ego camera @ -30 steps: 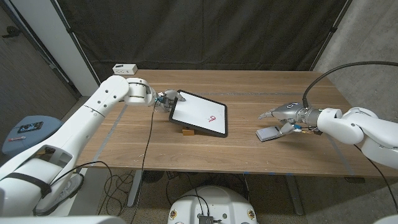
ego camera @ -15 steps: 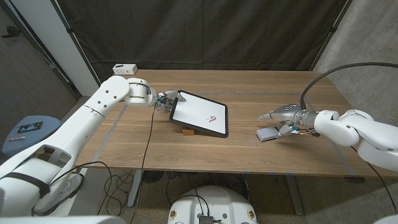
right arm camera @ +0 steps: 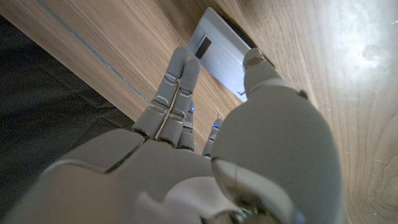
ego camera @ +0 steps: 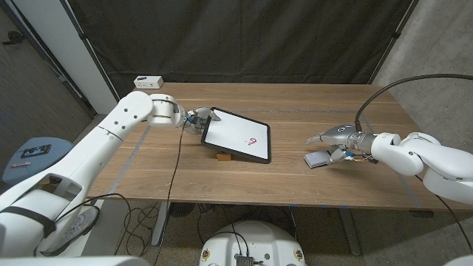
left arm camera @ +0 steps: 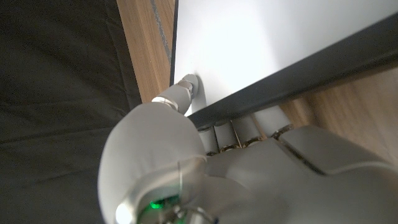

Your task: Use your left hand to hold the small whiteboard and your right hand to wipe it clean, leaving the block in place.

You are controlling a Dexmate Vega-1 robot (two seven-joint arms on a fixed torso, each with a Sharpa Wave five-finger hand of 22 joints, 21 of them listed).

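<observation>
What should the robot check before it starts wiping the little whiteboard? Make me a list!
1. Left robot hand holds the whiteboard: ok, its fingers grip the board's edge in the left wrist view.
2. Red mark there to wipe: ok, it is on the board.
3. Block in place: ok, it sits under the board's near edge.
4. Right robot hand has the eraser: not ok, the hand is above it, fingers apart.
5. Path from the eraser to the board: ok, bare table between them.
</observation>
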